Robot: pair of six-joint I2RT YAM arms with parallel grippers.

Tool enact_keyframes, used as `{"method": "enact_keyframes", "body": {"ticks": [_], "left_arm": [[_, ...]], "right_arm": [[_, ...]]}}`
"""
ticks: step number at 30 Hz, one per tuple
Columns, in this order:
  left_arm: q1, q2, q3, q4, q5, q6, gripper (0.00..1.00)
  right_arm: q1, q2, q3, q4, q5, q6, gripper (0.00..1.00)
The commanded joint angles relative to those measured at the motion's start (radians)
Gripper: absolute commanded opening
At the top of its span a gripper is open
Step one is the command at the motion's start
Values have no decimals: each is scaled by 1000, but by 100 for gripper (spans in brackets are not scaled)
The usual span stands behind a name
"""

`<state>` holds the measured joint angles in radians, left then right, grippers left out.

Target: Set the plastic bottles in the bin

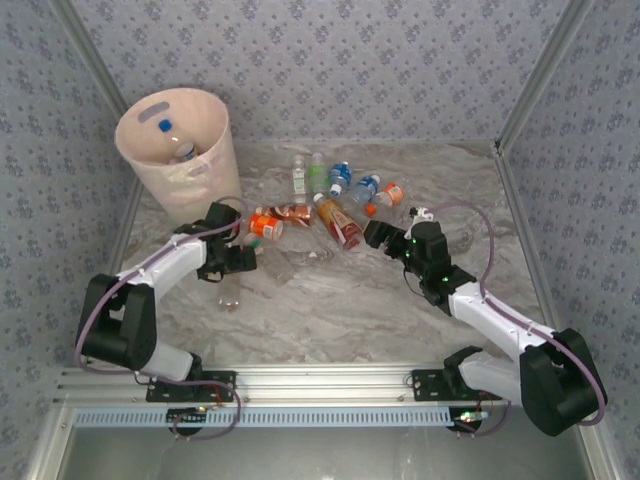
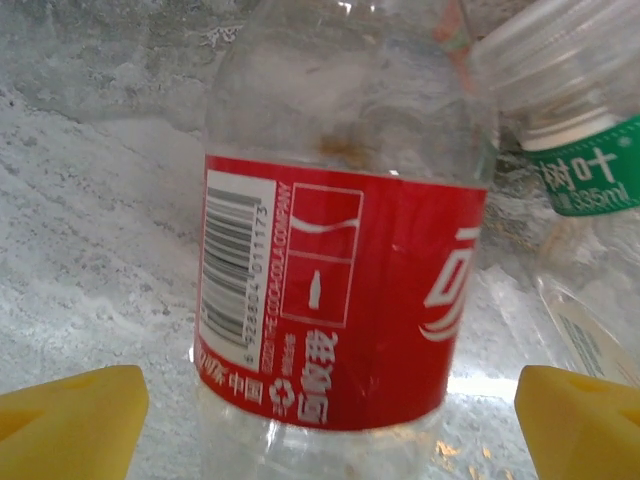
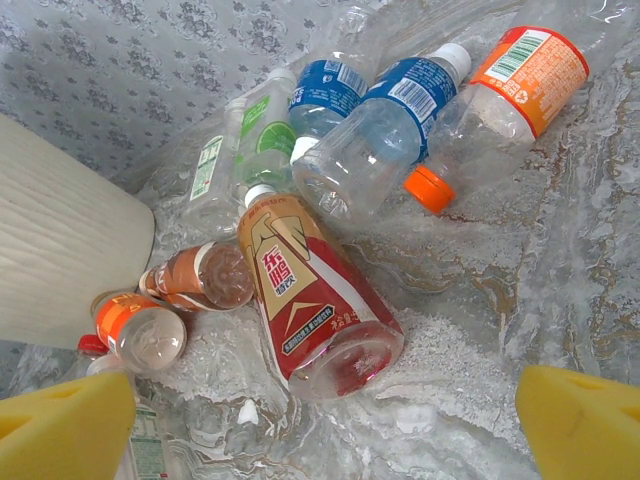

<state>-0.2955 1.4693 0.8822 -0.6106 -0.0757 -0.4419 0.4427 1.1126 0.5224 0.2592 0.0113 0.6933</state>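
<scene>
Framed by the spread left gripper [image 2: 330,425], a clear red-labelled plastic bottle [image 2: 340,300] is lined up for pinching, while the equally spread right gripper [image 3: 325,430] is poised over more bottles [image 3: 310,310] scattered on the counter [image 1: 330,310] beside the pale pink round bin [image 1: 200,195].

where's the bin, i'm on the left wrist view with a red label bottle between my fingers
Observer: The top view has the bin at the far left of the table, just beyond the left gripper.
Operator: anything in it yet
Observer: Yes, a blue-capped bottle sits inside.
Operator: and the right arm
Observer: The right gripper is open, facing a red-and-gold labelled bottle that lies on its side.
</scene>
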Motion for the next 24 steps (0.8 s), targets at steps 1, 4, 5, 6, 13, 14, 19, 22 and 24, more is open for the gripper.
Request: {"method": "enact_keyframes", "body": {"ticks": [1, 4, 5, 6, 13, 14, 19, 22, 24], "left_arm": [[10, 30, -4, 40, -19, 12, 91], [6, 68, 1, 64, 25, 28, 87], [0, 80, 3, 70, 29, 36, 87], [-10, 92, 4, 74, 24, 42, 86], [-35, 166, 23, 95, -20, 58, 84], [-37, 168, 22, 97, -30, 57, 83], [-40, 141, -3, 121, -59, 53, 72], [-45, 119, 2, 100, -86, 26, 64], [-67, 92, 2, 101, -108, 18, 61]], "right_arm": [[-6, -17, 5, 6, 19, 17, 100], [-6, -23, 2, 10, 28, 18, 100], [-6, -23, 0, 12, 29, 17, 100], [-6, -23, 1, 13, 31, 17, 100], [-7, -20, 0, 18, 35, 18, 100], [-5, -20, 0, 18, 37, 18, 100], [-5, -13, 5, 30, 41, 18, 100], [-4, -11, 9, 29, 39, 18, 100], [-5, -11, 8, 26, 40, 18, 100]]}}
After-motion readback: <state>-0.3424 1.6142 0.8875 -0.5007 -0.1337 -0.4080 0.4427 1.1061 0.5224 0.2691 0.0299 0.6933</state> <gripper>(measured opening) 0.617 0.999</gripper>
